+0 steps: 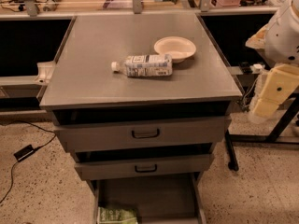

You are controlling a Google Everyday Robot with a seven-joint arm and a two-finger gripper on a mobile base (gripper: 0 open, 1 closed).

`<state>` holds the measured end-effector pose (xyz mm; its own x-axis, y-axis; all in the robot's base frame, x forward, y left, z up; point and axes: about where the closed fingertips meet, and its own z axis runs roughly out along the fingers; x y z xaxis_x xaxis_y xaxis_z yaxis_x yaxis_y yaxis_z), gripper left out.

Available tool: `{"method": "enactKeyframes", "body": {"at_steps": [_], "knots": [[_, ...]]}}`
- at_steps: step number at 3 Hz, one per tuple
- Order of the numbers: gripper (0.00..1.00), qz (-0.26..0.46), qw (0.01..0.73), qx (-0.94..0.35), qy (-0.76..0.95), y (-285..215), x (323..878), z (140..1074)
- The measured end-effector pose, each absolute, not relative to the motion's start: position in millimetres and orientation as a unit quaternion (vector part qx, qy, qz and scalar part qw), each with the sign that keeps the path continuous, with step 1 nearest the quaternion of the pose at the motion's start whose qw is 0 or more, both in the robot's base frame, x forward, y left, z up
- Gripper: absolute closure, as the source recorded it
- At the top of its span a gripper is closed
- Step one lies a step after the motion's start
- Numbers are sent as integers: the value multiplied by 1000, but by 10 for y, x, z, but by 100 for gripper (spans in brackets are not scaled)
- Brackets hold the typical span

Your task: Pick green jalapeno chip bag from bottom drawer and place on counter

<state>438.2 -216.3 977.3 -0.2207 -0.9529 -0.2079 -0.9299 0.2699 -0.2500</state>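
Note:
The green jalapeno chip bag (117, 215) lies in the front left corner of the open bottom drawer (154, 195), partly cut off by the lower edge of the view. The counter (93, 73) is the grey top of the cabinet. My gripper (271, 97) hangs at the far right, beside the counter's right edge and about level with its front, well above and to the right of the bag. It holds nothing that I can see.
A clear plastic bottle (145, 65) lies on its side mid-counter, with a white bowl (174, 47) just behind it. Two upper drawers (145, 134) stand slightly pulled out. A black table leg (229, 153) and cables lie to the right, and a wooden bench (93, 1) stands behind.

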Motion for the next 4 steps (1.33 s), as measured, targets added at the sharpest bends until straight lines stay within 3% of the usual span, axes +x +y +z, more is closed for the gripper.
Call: {"method": "enactKeyframes", "body": {"at_steps": [2,4], "knots": [[0,-25,165,-604,779,-1997,4332,9578],[0,50,159,-675,719,-996,3749,8365]]}}
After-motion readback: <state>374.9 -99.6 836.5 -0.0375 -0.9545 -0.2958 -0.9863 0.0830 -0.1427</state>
